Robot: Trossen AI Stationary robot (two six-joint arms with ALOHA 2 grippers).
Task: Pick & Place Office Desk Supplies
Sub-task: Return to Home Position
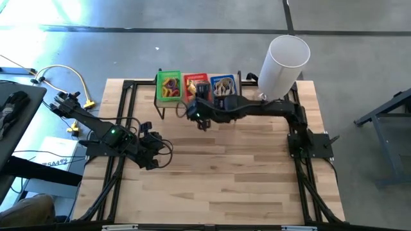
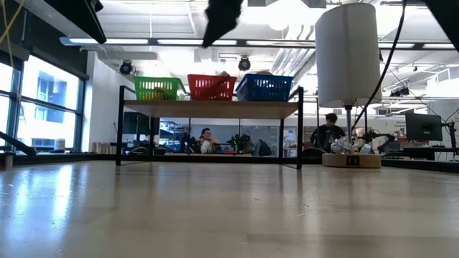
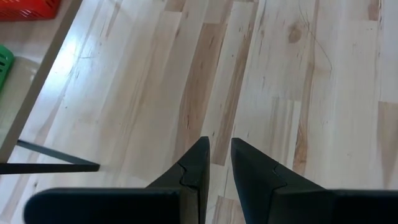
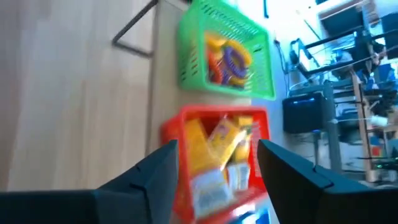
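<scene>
Right gripper hovering wide, empty, above shelf; should be backing off without bumping it. Left gripper, narrow gap, waiting farther off.

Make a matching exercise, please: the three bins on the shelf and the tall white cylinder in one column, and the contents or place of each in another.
1 green bin
2 red bin
3 blue bin
4 white cylinder

a holds yellow-white packets
b stands beside the shelf
c holds coloured rings
d holds tan loops

Pairs: 1-c, 2-a, 3-d, 4-b.
</scene>
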